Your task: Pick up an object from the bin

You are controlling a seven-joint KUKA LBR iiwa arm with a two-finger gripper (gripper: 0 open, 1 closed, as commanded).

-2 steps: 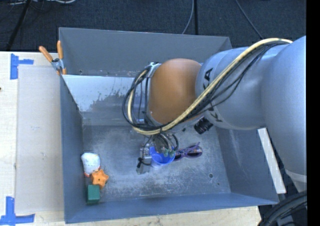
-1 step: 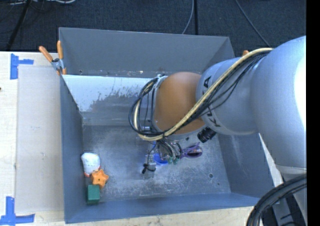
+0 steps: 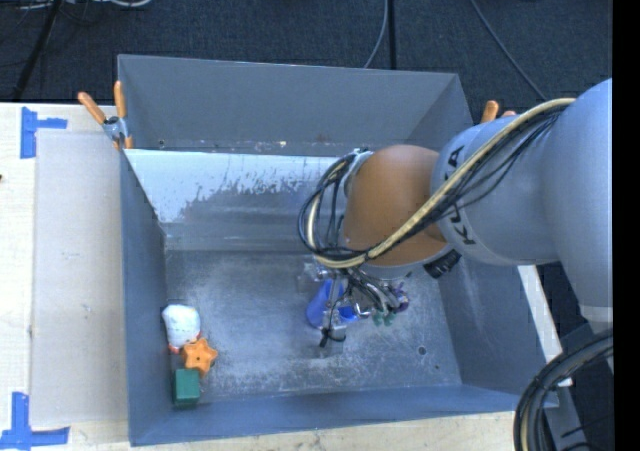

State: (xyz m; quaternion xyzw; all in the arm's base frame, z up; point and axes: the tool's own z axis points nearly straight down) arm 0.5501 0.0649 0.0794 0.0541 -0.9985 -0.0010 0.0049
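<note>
While the green block (image 3: pixel 186 386) lies nearest you in the bin (image 3: pixel 250 199), the orange star (image 3: pixel 202 354) sits just behind it and the white ball (image 3: pixel 181 320) is farther back. Well right of the block, the claw (image 3: pixel 335 327) is down by a blue thing (image 3: pixel 320 305); you cannot tell whether it is open or closed.
</note>
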